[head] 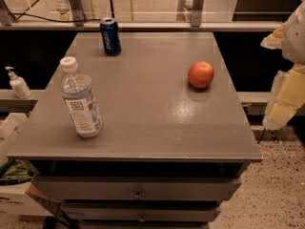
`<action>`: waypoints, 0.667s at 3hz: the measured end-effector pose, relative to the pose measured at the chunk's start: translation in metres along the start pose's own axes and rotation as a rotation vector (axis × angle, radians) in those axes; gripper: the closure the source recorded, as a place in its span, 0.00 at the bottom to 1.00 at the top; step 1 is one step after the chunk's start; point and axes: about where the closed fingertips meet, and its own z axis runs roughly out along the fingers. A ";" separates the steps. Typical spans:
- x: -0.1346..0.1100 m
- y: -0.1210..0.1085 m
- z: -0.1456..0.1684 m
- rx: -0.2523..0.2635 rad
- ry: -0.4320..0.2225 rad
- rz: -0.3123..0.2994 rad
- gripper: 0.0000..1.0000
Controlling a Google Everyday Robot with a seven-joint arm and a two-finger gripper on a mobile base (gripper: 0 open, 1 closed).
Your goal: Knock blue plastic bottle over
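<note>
The blue plastic bottle (pixel 81 99) is clear, with a white cap and a pale blue-white label. It stands upright near the front left corner of the grey table (pixel 152 123). My gripper (pixel 281 104), pale yellow and white, hangs at the right edge of the view. It is beyond the table's right side, far from the bottle, and touches nothing.
A dark blue soda can (pixel 110 36) stands at the table's back left. A red apple (pixel 200 74) lies right of centre. A small white pump dispenser (pixel 18 83) sits on a ledge to the left. Drawers (pixel 138 193) are below the top, and a cardboard box (pixel 14 194) is at lower left.
</note>
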 end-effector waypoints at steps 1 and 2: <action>0.000 0.000 0.000 0.000 0.000 0.000 0.00; -0.003 0.002 -0.001 0.000 -0.025 0.004 0.00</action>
